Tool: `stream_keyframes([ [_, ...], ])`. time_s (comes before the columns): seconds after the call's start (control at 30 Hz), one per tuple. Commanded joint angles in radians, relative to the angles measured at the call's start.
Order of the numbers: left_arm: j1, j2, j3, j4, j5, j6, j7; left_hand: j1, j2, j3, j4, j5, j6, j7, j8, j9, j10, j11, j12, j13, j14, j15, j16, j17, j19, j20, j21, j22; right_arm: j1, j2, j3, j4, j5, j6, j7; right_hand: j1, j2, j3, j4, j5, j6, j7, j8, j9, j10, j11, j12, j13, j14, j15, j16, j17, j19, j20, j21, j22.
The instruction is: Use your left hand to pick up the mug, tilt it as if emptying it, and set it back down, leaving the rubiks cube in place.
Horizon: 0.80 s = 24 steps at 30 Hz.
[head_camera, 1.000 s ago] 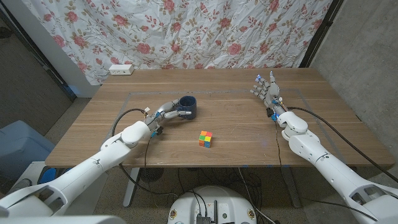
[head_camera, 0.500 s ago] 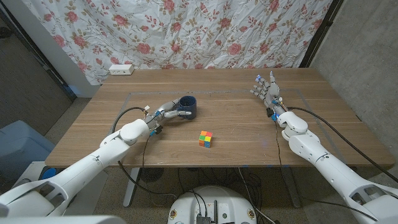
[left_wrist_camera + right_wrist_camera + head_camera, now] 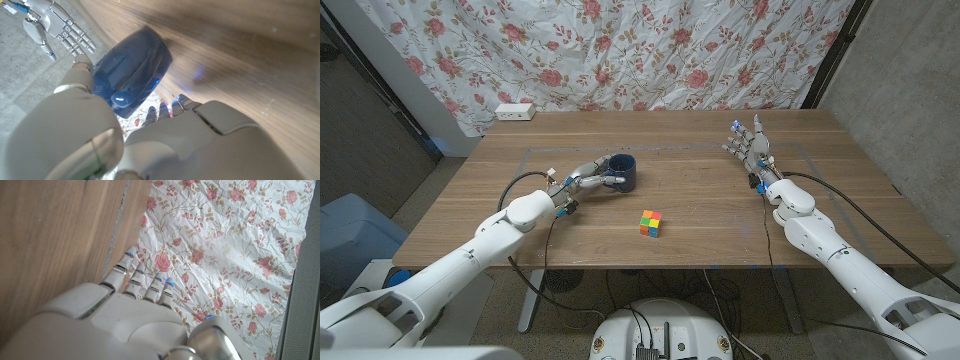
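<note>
Mug [image 3: 622, 171] is sitting on the wooden worktop [image 3: 700, 215], left of centre and a bit toward the back, dark blue with its opening facing up. The left hand [image 3: 588, 179] is reaching in from its near-left side, and the fingers [image 3: 607, 181] are opening around the body of it. In the left wrist view the mug [image 3: 131, 71] is looking slightly tipped against the wood, but it's still sitting on the surface. Opening the hand at the side rather than over the rim is making sense to me, since the fingers then have room to come clear of the mug.

Rubiks cube [image 3: 651, 223] is lying nearer the front edge, to the right of the mug and clear of the arm, so it's looking out of the way of the pour.

Right hand [image 3: 748, 146] is hanging out over at the far right side, fingers spread and grasping nothing, pointing toward the floral curtain [image 3: 650, 50]. Probably parked there so it isn't interfering.
</note>
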<state>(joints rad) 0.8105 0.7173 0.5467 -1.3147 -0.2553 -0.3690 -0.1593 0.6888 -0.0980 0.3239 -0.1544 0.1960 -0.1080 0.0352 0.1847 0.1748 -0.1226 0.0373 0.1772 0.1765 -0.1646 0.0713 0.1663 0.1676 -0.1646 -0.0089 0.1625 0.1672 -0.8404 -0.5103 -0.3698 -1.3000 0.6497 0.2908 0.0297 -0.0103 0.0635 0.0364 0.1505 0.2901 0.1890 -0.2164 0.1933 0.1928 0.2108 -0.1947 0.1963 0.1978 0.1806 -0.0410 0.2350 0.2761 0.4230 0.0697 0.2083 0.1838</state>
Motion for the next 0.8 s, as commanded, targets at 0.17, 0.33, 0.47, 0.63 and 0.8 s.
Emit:
stream_keyframes([
  [0.17, 0.045, 0.016, -0.058, -0.024, -0.081, -0.024, 0.006, -0.032, 0.003, -0.007, 0.009, -0.005, -0.019, -0.002, -0.004, 0.001, -0.025, -0.011, 0.002, 0.001, -0.035, -0.005, 0.003, 0.003, -0.069, 0.009, 0.000, 0.000, 0.000, 0.000, 0.000, 0.000, 0.000, 0.000, 0.000, 0.008, 0.022, 0.003, 0.007, 0.004, -0.002, -0.006, 0.004, 0.002, 0.009, 0.001, 0.005, 0.004, 0.006, -0.049, 0.002, 0.002, 0.004, 0.001, 0.006, 0.005],
  [0.33, 0.055, 0.008, -0.077, -0.031, -0.120, -0.024, 0.006, -0.041, 0.004, -0.008, 0.012, -0.006, -0.019, -0.002, -0.003, 0.001, -0.031, -0.012, 0.002, 0.000, -0.040, -0.006, 0.004, 0.003, -0.081, 0.008, 0.001, 0.001, 0.000, 0.000, 0.000, 0.000, 0.000, 0.000, 0.000, 0.008, 0.022, 0.003, 0.007, 0.004, -0.002, -0.006, 0.004, 0.002, 0.008, 0.002, 0.005, 0.004, 0.006, -0.049, 0.002, 0.002, 0.003, 0.001, 0.006, 0.005],
  [0.47, 0.056, 0.000, -0.091, -0.025, -0.152, -0.026, -0.001, -0.049, 0.006, -0.009, 0.014, -0.007, -0.017, -0.001, -0.002, 0.001, -0.034, -0.013, 0.002, 0.000, -0.042, -0.007, 0.005, 0.003, -0.087, 0.011, 0.003, 0.001, 0.000, 0.000, 0.000, 0.000, 0.000, 0.000, 0.000, 0.008, 0.022, 0.003, 0.007, 0.004, -0.002, -0.006, 0.004, 0.002, 0.008, 0.003, 0.005, 0.004, 0.007, -0.048, 0.002, 0.002, 0.003, 0.001, 0.006, 0.005],
  [0.63, 0.054, -0.009, -0.108, -0.016, -0.175, -0.012, 0.014, -0.064, 0.016, -0.009, 0.021, -0.008, -0.004, 0.001, 0.002, 0.001, -0.031, -0.014, 0.006, 0.000, -0.035, -0.008, 0.010, 0.003, -0.075, 0.010, 0.013, 0.001, 0.000, 0.000, 0.000, 0.000, 0.000, 0.000, 0.000, 0.008, 0.022, 0.003, 0.007, 0.004, -0.002, -0.006, 0.004, 0.002, 0.008, 0.002, 0.005, 0.004, 0.007, -0.050, 0.002, 0.002, 0.004, 0.000, 0.006, 0.005],
  [0.8, 0.049, -0.032, -0.120, 0.014, -0.206, -0.013, 0.018, -0.080, 0.029, -0.007, 0.025, -0.009, 0.006, 0.005, 0.005, 0.000, -0.016, -0.013, 0.013, -0.001, -0.018, -0.019, 0.016, 0.003, -0.052, 0.004, 0.024, 0.001, 0.000, 0.000, 0.000, 0.000, 0.000, 0.000, 0.000, 0.008, 0.022, 0.003, 0.007, 0.004, -0.001, -0.006, 0.004, 0.002, 0.009, 0.003, 0.005, 0.004, 0.007, -0.049, 0.002, 0.002, 0.004, 0.000, 0.006, 0.005],
])
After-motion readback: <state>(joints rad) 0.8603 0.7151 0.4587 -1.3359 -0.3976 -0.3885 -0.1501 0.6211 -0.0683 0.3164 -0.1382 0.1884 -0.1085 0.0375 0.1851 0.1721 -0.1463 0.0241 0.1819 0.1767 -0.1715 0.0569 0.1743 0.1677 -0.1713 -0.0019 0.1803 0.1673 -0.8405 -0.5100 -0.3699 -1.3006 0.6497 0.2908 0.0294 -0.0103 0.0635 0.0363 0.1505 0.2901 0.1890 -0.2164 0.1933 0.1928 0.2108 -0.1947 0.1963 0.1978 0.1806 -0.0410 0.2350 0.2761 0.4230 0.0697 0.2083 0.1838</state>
